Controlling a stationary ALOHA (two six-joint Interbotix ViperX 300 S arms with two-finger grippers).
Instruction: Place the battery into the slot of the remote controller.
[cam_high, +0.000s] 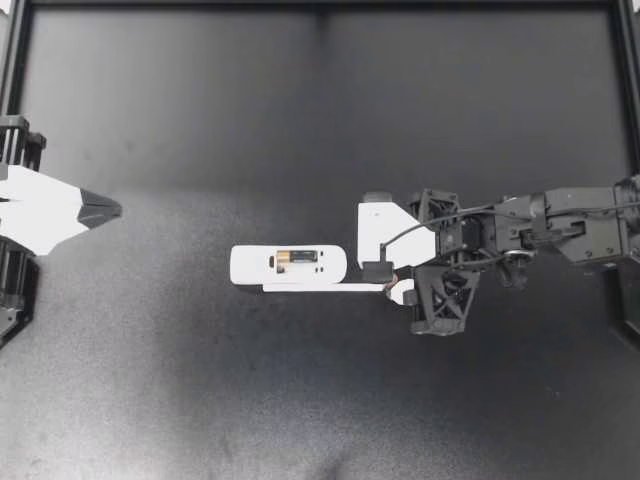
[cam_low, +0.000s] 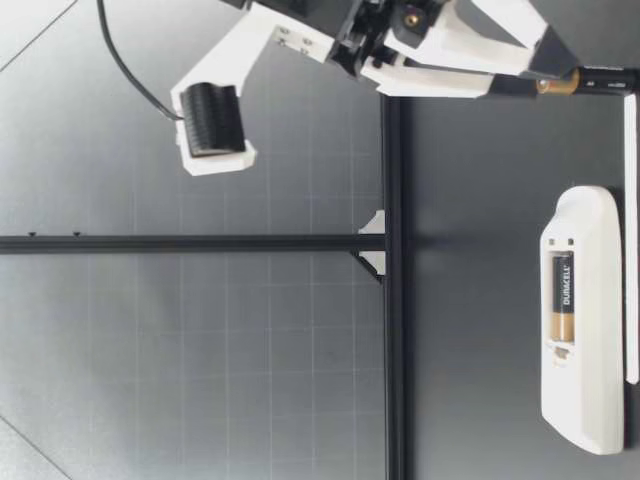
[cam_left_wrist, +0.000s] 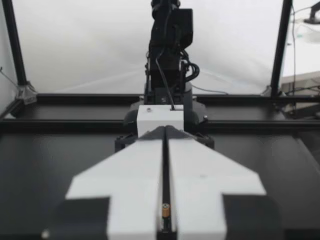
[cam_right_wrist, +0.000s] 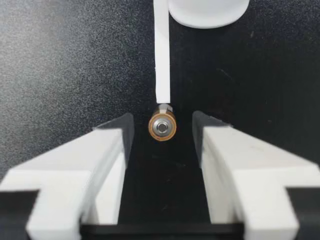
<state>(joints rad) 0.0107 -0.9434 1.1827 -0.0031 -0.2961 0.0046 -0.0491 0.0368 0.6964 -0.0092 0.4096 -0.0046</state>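
Right, starting with my left gripper (cam_high: 105, 209): it hangs at the edge of the table (cam_high: 300, 120), fingers pressed together on nothing, well apart from the work. Its wrist view shows only the other arm and a battery's copper end between the fingers, so it gives me little help here.

Mid-table the remote (cam_high: 248, 266) lies flat with its back up, and a seated battery (cam_high: 297, 258) fills the slot (cam_low: 558, 350). A white strip (cam_high: 320, 289) runs along the remote's side; I cannot tell whether they touch.

At the strip's end the loose battery (cam_right_wrist: 162, 126) appears to stand on end, between the fingers of my right gripper (cam_high: 393, 268). The gripper is spread open, with a gap on either side of the cell.

**What could go wrong**
- An upright cell is tippy. If one finger reaches it first as I close, I expect it to topple and roll off.
- A nudge at its base could push the strip into the remote and shift it.
- I see no second empty bay, so carrying this cell over may only jam it against the seated one.

**What I can't make out**
- From above, the right gripper hides nearly all of the loose battery.
- I cannot tell whether the loose battery leans on the strip.
- The slot's polarity marks are too small to read.
- In the low view the strip is partly cut off.
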